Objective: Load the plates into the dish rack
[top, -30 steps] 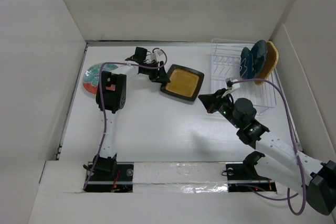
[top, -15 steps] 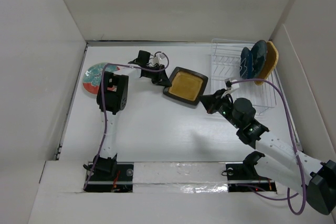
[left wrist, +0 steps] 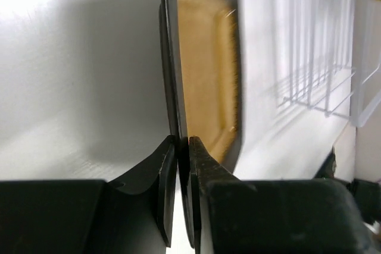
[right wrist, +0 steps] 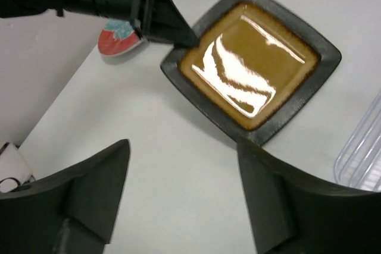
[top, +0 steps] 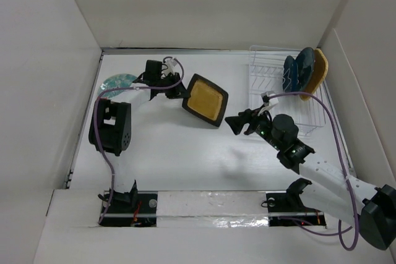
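Note:
The black-rimmed mustard square plate (top: 205,101) (right wrist: 257,68) hangs tilted above the table, left of the dish rack (top: 266,77) (left wrist: 315,57). My left gripper (top: 184,95) (left wrist: 183,147) (right wrist: 181,38) is shut on its left rim; in the left wrist view the plate (left wrist: 208,57) stands edge-on. My right gripper (top: 236,122) (right wrist: 183,147) is open just below and right of the plate, holding nothing. Three plates stand in the rack's far right end: dark blue (top: 289,73), grey-teal (top: 304,65) and orange (top: 320,69). The red-rimmed floral plate (top: 117,81) (right wrist: 118,37) lies far left, partly behind the left arm.
White walls close the table in on the left, back and right. The left arm's elbow (top: 110,125) hangs over the table's left side. A purple cable (top: 322,106) loops from the right arm over the rack's front.
The left gripper shut on the mustard plate's rim and lifted it, tilting it up. The left elbow swung left. The right gripper opened and shifted left, toward the plate.

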Controlling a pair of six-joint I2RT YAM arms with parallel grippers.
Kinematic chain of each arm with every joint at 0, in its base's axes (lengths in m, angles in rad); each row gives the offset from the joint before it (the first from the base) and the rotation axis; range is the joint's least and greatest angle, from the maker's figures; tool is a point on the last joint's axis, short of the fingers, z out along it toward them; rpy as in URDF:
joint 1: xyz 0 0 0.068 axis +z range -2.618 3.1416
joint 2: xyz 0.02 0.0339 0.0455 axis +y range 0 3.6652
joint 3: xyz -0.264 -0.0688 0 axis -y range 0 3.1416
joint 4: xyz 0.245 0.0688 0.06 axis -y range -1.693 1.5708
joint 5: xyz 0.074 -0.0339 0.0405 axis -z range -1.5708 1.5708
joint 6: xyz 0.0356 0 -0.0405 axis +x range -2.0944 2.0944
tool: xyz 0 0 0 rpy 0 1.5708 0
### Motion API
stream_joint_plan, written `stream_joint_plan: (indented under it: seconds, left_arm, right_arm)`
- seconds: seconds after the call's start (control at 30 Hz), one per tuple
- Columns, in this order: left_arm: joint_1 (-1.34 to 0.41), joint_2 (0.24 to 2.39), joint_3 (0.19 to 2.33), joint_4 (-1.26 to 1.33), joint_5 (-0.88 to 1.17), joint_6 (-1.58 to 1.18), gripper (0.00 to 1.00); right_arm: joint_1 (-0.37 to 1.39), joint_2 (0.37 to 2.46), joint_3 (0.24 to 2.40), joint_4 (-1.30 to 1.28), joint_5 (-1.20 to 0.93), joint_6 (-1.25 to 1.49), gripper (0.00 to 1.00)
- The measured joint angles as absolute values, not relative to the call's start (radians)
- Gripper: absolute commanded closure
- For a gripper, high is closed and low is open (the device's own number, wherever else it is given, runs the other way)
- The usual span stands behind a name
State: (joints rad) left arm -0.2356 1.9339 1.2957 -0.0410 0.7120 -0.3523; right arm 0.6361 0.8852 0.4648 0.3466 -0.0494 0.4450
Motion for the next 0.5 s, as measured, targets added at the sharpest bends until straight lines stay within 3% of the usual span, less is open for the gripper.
stream_joint_plan:
  seconds: [0.2,0.5]
  left_arm:
    - [-0.233,1.761,1.239,0.035,0.637,-0.374,1.00]
    - [-0.202,1.647,1.179,0.077,0.643,-0.430,1.00]
  right_arm:
    - [0.635,0.976,0.477,0.352,-0.111,0.464,0.08]
    - [0.579,1.070,0.514,0.390,-0.156,0.549,0.07]
